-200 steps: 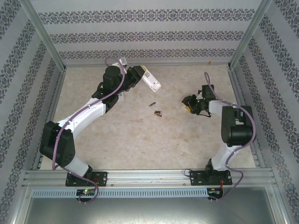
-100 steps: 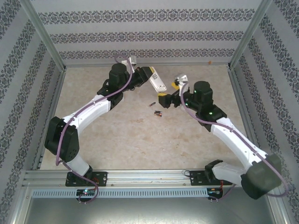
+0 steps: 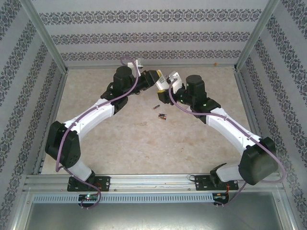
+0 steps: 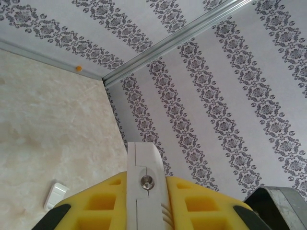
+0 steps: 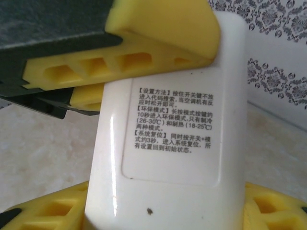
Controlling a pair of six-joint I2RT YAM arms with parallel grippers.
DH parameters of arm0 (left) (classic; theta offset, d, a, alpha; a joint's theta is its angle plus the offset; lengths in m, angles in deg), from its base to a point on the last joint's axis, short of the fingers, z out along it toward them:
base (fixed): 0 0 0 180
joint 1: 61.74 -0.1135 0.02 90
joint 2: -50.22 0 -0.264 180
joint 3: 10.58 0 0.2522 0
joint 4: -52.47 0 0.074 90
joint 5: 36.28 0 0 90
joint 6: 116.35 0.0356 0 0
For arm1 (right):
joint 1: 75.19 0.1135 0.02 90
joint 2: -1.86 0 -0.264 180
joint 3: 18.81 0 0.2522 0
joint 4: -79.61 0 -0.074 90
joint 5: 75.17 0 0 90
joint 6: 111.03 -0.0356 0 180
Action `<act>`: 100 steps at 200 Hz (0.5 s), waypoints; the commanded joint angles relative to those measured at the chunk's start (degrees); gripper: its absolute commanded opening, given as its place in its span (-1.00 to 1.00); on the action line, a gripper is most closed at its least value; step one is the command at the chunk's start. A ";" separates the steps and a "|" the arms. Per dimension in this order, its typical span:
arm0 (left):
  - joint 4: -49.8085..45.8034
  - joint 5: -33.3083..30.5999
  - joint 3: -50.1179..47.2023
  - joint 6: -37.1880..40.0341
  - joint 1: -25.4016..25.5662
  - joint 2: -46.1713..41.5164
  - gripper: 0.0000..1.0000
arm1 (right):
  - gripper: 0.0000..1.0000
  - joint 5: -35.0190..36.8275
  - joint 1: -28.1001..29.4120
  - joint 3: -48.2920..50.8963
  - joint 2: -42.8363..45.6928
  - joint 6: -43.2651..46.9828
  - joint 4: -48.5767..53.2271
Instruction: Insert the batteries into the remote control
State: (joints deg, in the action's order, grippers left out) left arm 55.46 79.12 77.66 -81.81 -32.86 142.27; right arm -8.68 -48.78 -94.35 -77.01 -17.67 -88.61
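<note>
Remote is off the tabletop, held up at far centre where both arms meet. Left end effector is clamped tight on it, with the yellow pads pinching one end and the white body edge-on between them. Right end effector straddles the other end with a finger on each long edge, at or near contact, but I can't tell if it's actually gripping. Batteries are loose on the tabletop, just near of the end effectors: a small cluster plus one apart, a bit farther back. Handling, as a judgement: the remote is light, rigid, glossy plastic, so it's slippery. Grip it across the long edges near one end and keep the labelled back panel clear, since that looks like the battery door and appears closed. The batteries are small, hard, smooth cylinders that will roll, so pinch across the middle of the barrel from above. Pose: left arm reaches from the near-left base out to far centre with the wrist turned right. Right arm has its elbow at near right and its forearm angled far-left to meet it. A small white piece lies on the tabletop; can't tell what it is.
</note>
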 commanded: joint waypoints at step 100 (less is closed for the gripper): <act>-39.16 -22.67 -9.86 16.42 -11.56 -28.53 0.57 | -0.18 5.49 14.88 0.48 -16.53 50.39 27.56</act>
State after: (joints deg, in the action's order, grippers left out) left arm 29.23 57.92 67.35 -71.36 -44.64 113.92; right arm -9.03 -38.27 -94.59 -90.10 21.82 -67.69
